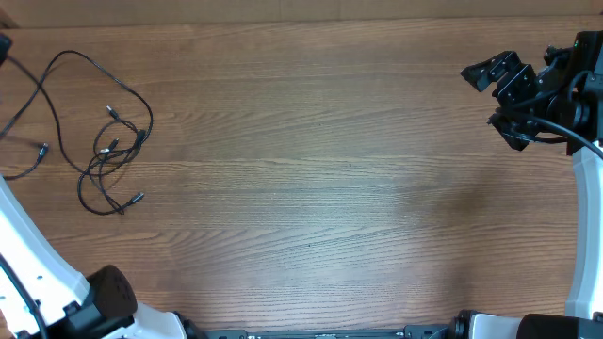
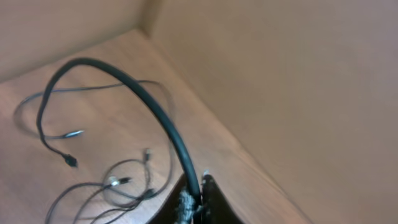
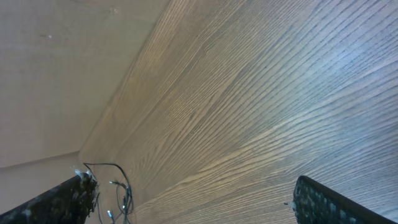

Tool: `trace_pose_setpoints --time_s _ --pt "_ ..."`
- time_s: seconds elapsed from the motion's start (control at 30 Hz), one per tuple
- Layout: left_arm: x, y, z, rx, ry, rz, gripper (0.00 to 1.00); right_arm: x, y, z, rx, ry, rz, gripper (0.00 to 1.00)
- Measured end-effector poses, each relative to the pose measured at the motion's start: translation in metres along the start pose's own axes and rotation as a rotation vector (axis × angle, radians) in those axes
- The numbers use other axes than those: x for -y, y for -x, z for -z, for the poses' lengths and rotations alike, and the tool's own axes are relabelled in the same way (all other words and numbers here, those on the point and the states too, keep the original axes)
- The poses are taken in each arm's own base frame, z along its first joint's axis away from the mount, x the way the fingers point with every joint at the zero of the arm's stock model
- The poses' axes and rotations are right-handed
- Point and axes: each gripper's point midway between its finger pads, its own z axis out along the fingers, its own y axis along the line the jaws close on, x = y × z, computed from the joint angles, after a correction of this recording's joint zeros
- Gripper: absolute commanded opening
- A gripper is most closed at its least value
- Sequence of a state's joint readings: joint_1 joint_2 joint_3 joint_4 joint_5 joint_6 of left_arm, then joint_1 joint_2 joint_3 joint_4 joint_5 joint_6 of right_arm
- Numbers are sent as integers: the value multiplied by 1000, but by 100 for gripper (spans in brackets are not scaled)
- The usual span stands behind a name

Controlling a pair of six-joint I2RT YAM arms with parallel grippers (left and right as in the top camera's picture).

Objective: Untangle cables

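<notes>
The cables [image 1: 113, 141] lie looped over each other at the upper left of the overhead frame, so the untangling looks barely begun. The left gripper [image 2: 196, 200] seems pinched on one cable. The right gripper [image 3: 193, 202], spread wide and empty, hangs at the far right.

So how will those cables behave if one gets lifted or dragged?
Likely floppy: the cables lie in loose loops, and the one at the left gripper arcs and droops. Probably light, and the overlapping loops may drag along together.
</notes>
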State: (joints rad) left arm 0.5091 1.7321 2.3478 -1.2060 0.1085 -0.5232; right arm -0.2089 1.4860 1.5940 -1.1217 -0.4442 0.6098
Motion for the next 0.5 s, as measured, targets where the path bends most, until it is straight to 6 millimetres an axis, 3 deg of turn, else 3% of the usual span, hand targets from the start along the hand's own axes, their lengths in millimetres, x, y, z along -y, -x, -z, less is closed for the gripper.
trace_pose_setpoints --time_s 0.03,0.07,0.27,0.4,0.5 --pt "-8 1 -5 -3 30 7 66 0 0 0 -1 0 1 100" --pt "-17 0 -11 -14 60 17 73 0 0 0 -2 -1 3 100" --pt "-58 -21 -47 -136 193 59 74 2 -3 0 -13 -9 14 100" --pt "-53 -19 -48 -131 159 61 74 2 -3 0 -13 -8 69 100" --pt "-36 -16 -32 -121 81 61 74 3 -5 0 -20 -7 133 100"
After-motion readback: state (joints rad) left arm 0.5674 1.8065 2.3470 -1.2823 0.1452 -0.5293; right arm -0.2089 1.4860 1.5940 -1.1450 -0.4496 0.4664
